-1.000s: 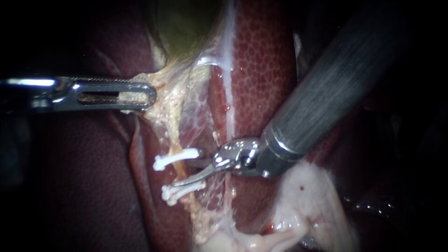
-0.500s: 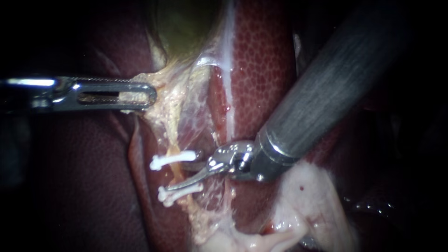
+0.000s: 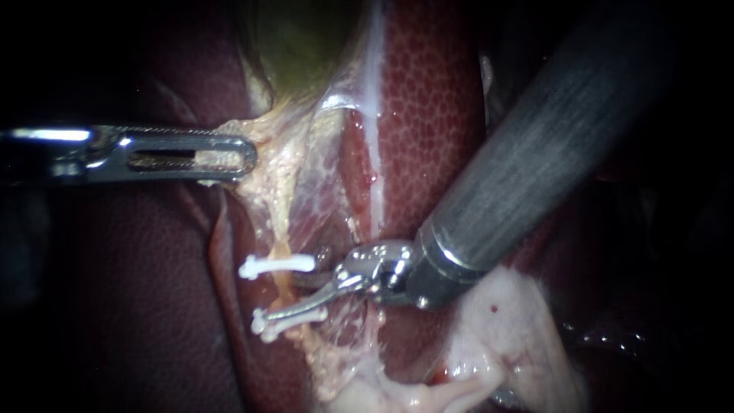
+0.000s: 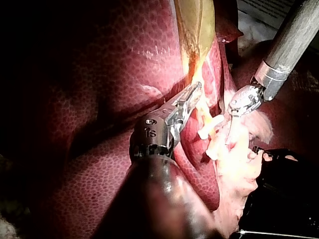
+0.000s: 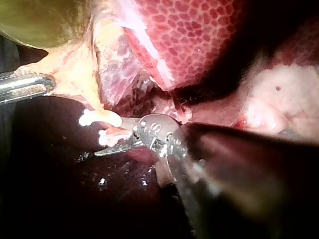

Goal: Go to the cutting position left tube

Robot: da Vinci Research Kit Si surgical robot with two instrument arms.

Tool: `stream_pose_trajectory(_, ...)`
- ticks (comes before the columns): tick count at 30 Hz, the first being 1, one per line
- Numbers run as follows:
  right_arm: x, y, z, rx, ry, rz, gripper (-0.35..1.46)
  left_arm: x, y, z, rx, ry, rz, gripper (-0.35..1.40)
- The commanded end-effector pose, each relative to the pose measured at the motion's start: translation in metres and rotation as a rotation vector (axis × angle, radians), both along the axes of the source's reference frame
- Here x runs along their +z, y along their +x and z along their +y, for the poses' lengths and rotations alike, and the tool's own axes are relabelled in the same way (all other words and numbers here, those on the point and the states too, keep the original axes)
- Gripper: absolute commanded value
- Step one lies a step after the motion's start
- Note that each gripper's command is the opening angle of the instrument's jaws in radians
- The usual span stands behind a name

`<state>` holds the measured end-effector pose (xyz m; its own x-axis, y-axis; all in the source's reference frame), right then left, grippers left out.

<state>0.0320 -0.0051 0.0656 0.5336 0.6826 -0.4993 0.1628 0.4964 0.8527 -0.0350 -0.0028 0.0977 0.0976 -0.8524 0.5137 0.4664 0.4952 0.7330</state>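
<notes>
The hand of the right instrument (image 3: 283, 297), jaws parted, is straddling the upright left tube (image 3: 284, 286) from the right, between two white clips (image 3: 275, 265), lower centre-left.

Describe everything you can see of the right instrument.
The right instrument enters from the upper right: dark grey shaft, bright metal collar and wrist, two thin jaws. The jaws stand open astride the tube between the upper white clip and the lower white clip, the lower jaw lying along the latter.
</notes>
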Motion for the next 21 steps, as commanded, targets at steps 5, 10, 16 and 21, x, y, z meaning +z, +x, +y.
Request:
stream_pose_trajectory(5,-0.0006,0.0003,-0.0001,-0.016,0.008,0.014,1.33,0.0,0.0,0.0,0.0,0.0,0.0,-0.35)
stream_pose_trajectory(10,-0.0002,0.0005,0.0,-0.015,0.007,0.014,1.33,0.0,0.0,0.0,0.0,0.0,0.0,-0.35)
stream_pose_trajectory(16,0.0001,0.0008,0.0001,-0.012,0.008,0.015,1.31,0.0,0.0,0.0,0.0,0.0,0.0,-0.35)
stream_pose_trajectory(21,0.0004,0.0016,0.0,-0.006,0.008,0.018,1.3,0.0,0.0,0.0,0.0,0.0,0.0,-0.35)
